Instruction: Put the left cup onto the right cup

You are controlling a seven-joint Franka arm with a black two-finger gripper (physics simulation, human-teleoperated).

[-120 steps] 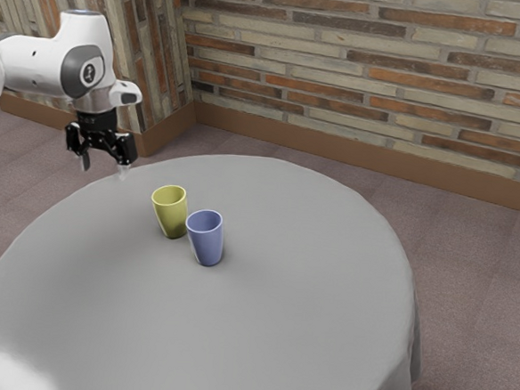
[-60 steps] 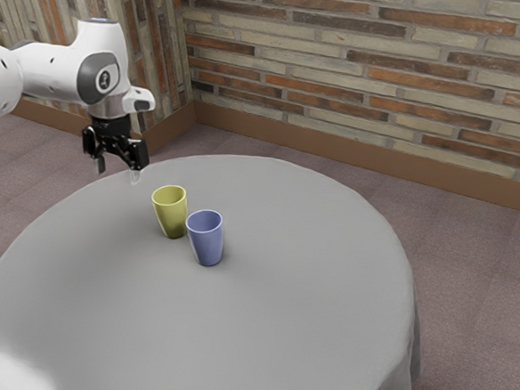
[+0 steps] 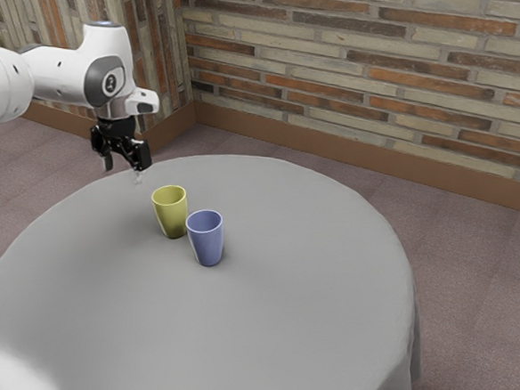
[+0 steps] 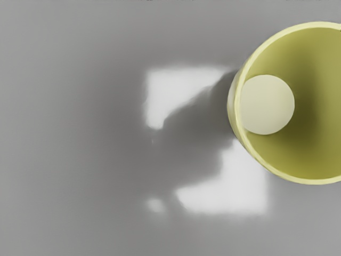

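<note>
The gripper [image 3: 126, 162] hangs above the grey surface [image 3: 306, 296] with its fingers spread and nothing in them, up and toward the exterior view's left of the yellow-green cup [image 3: 170, 210]. That cup stands upright just beside the blue cup [image 3: 205, 237] (can't tell if they touch). From the wrist camera the yellow-green cup [image 4: 314, 160] sits off to one side, mouth up.

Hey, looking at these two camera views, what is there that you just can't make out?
Wrist view: the yellow cup is cut off by the picture's edge.
Exterior view: the blue cup meets the yellow cup's outline; whether they touch is unclear.
Exterior view: the arm is cut off at that view's left edge.
</note>
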